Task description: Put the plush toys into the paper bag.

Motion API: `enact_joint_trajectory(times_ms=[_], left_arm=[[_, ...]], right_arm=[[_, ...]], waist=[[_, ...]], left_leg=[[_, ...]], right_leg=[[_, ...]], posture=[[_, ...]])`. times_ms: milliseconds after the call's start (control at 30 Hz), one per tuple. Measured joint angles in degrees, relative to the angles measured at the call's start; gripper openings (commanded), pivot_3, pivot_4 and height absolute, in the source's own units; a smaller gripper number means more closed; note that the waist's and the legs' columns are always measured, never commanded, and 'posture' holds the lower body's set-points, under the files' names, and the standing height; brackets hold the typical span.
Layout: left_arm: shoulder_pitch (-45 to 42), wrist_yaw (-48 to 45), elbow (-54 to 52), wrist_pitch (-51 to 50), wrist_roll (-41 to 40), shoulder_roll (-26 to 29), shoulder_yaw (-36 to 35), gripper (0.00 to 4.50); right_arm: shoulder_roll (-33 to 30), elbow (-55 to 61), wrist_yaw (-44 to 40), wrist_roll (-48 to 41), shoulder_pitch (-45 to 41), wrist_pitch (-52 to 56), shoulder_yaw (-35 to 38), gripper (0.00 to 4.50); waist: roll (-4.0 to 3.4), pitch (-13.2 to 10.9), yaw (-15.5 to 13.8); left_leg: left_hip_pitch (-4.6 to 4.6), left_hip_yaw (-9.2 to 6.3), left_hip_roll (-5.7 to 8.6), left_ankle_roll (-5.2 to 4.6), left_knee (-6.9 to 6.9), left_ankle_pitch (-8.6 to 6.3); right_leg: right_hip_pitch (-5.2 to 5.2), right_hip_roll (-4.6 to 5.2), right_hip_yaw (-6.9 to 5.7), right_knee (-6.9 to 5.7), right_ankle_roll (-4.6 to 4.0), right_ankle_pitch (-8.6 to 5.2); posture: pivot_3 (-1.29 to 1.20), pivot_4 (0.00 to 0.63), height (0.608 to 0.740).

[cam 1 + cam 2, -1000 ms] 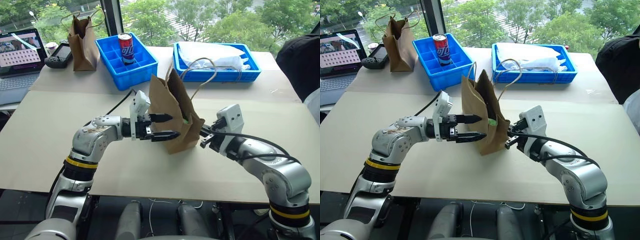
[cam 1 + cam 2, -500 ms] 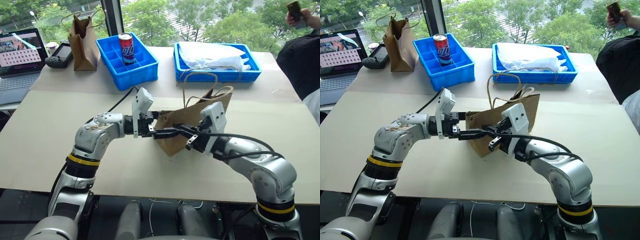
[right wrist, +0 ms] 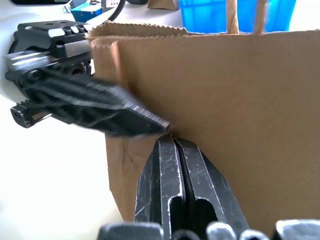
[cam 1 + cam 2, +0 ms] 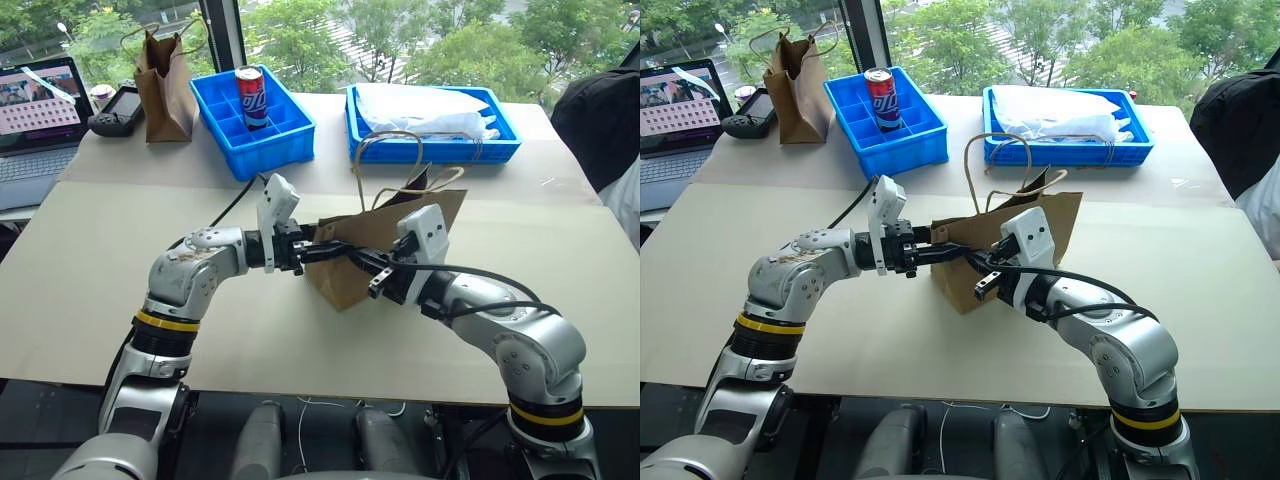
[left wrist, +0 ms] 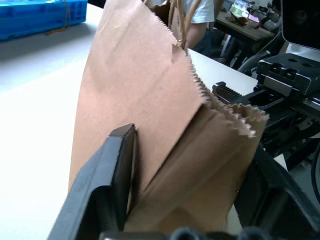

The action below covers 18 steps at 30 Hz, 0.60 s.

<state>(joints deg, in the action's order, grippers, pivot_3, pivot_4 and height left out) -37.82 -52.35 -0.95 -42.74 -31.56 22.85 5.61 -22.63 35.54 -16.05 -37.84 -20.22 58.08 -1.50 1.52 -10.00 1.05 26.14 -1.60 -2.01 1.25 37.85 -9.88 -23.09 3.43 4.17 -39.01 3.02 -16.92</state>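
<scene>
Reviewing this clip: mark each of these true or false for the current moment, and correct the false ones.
1. The paper bag stands between both tools. True.
2. The left tool has its fingers either side of the bag's folded end. True.
3. The right tool is wide open. False: its fingers are pressed together against the bag's side.
4. The soda can stands in the blue tray with the white cloth. False: it stands in the divided blue bin; the cloth lies in the other tray.
</scene>
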Motion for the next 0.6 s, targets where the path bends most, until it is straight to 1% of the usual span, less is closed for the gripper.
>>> enact_joint_trajectory(times_ms=[33,100,133,200,333,433,467,533,600], left_arm=[[-0.06,0.05,0.37,0.04,0.00,-0.12,-0.02,0.91],[-0.41,0.00,1.50,0.45,0.07,-0.15,-0.04,0.28],[-0.79,-0.36,2.25,0.96,0.25,-0.13,-0.02,0.06],[-1.70,-1.69,4.25,2.31,0.76,0.25,-0.04,0.06],[-4.21,-8.54,9.64,7.58,1.23,2.29,-0.31,0.06],[-6.53,-17.14,13.46,14.15,2.19,3.29,0.38,0.06],[-7.66,-20.89,15.71,16.94,2.73,4.15,0.90,0.06],[-9.70,-26.19,19.95,20.18,3.41,5.25,1.01,0.06],[-11.71,-30.64,22.99,22.14,3.75,5.72,1.20,0.06]], right_arm=[[0.19,0.00,0.09,0.00,0.00,0.00,0.00,0.00],[0.36,0.04,0.33,-0.10,0.03,0.03,0.02,0.00],[0.05,0.55,0.27,-0.62,0.54,0.34,0.40,0.00],[-1.74,1.96,-0.36,-1.98,2.09,1.59,1.60,0.00],[-9.15,5.26,-4.71,-6.73,8.13,3.63,7.92,0.00],[-16.97,6.96,-10.89,-8.86,14.95,3.53,12.77,0.00],[-20.11,7.08,-13.85,-9.23,18.52,3.34,15.49,0.00],[-24.04,6.67,-17.89,-9.49,23.75,2.75,20.44,0.00],[-27.07,5.46,-20.80,-8.87,26.48,1.60,24.29,0.00]], waist=[[0.00,0.00,-0.01],[0.00,0.00,-0.02],[0.00,0.00,-0.02],[0.00,0.00,-0.14],[0.00,0.00,-0.40],[0.00,0.00,-0.40],[0.00,0.00,-0.35],[0.00,0.00,-0.18],[0.00,0.00,0.05]], left_leg=[[0.00,0.00,0.00,0.00,0.00,0.00],[0.00,0.00,0.00,0.00,0.00,0.00],[0.00,0.00,0.01,0.00,0.00,0.00],[0.02,0.00,0.02,0.00,0.00,0.00],[0.03,0.00,0.05,0.00,0.00,0.00],[0.03,0.01,0.05,-0.01,-0.01,0.00],[0.03,0.02,0.05,-0.01,-0.01,0.00],[0.02,0.02,0.03,-0.02,-0.01,0.01],[0.01,0.03,0.03,-0.07,-0.01,0.04]], right_leg=[[0.00,0.00,0.00,0.00,0.00,0.00],[0.00,0.00,0.00,0.00,0.00,0.00],[0.00,0.00,0.00,0.00,0.00,0.00],[0.00,0.01,-0.01,0.01,0.00,0.00],[0.03,0.04,-0.02,0.07,0.00,0.00],[0.05,0.03,-0.03,0.10,0.00,-0.01],[0.06,0.02,-0.02,0.12,-0.01,-0.01],[0.06,0.01,-0.02,0.11,-0.02,-0.01],[0.06,0.00,-0.01,0.09,-0.02,-0.01]], posture=[[0.00,0.150,0.698],[0.00,0.150,0.698],[0.00,0.150,0.698],[0.00,0.150,0.698],[0.00,0.150,0.698],[0.00,0.150,0.698],[0.00,0.150,0.698],[0.00,0.150,0.698],[0.00,0.150,0.698]])
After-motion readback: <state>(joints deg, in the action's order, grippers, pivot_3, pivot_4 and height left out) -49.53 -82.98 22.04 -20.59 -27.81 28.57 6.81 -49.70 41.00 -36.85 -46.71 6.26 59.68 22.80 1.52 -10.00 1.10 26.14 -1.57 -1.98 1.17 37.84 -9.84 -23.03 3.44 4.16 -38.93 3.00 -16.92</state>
